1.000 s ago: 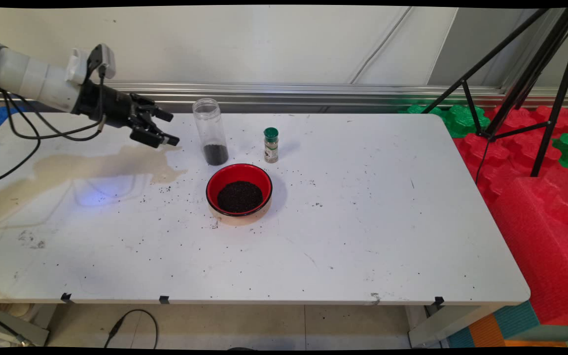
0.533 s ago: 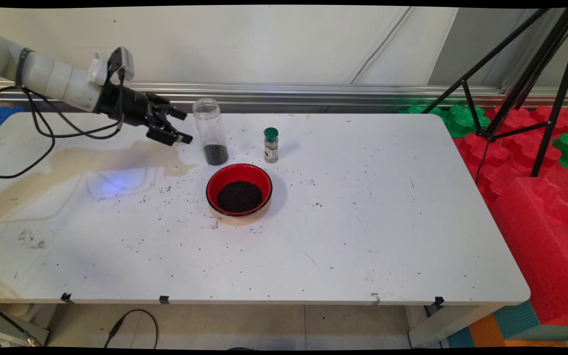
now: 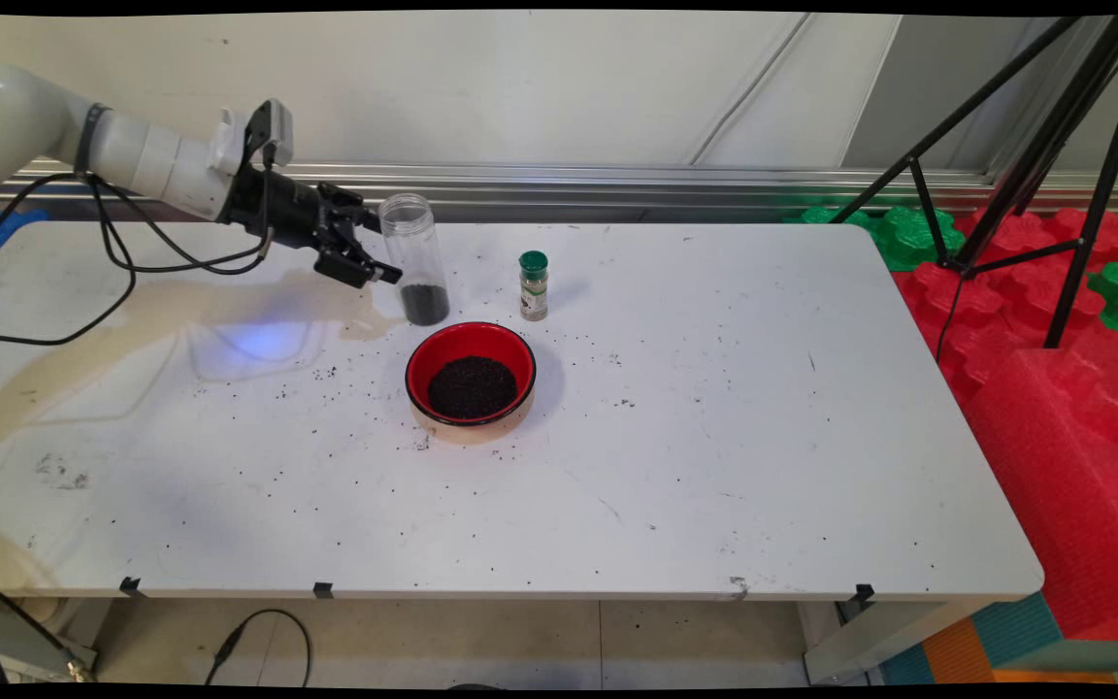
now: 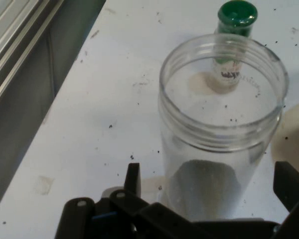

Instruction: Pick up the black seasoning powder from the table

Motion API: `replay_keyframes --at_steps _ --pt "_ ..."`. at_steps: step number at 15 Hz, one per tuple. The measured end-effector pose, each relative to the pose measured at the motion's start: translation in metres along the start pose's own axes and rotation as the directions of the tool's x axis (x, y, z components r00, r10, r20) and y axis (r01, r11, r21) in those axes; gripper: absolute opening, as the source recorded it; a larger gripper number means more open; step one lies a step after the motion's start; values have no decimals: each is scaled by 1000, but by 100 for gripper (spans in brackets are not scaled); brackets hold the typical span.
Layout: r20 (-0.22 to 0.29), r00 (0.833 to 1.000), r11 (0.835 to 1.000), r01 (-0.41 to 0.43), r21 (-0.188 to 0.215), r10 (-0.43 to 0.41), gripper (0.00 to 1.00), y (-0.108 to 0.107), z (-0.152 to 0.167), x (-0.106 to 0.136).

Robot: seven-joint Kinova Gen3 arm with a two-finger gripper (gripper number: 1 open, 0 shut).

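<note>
Main view: the gripper (image 3: pixel 372 254) reaches in from the left with its fingers spread wide, holding nothing, right at the left side of the clear jar (image 3: pixel 414 258). The jar stands upright and open-topped near the back of the white table (image 3: pixel 675 466), with a dark granular fill at its bottom. It seems the far finger lies at the jar's upper wall and the near finger at mid-height, but this angle does not settle whether either touches. A grasp here would go best with the fingers level and square to the wall, since a tall, light jar tips easily if one finger meets it first. Just in front of the jar sits the red bowl (image 3: pixel 471 374) of dark grains, and the green-capped spice bottle (image 3: pixel 534 285) stands to the jar's right, apart from it.

Hand view: the jar (image 4: pixel 222 134) fills the frame between the two fingers (image 4: pixel 133 178), one showing on each side of its body with a gap left. The spice bottle (image 4: pixel 233 30) shows beyond the jar's rim.
</note>
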Motion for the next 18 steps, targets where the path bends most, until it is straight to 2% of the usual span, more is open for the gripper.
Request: replay_keyframes --at_steps 9,18 --pt "-20 997 996 -82 -47 81 100 -11 26 -3" --pt "-32 992 990 -124 -67 122 100 -19 44 -3"
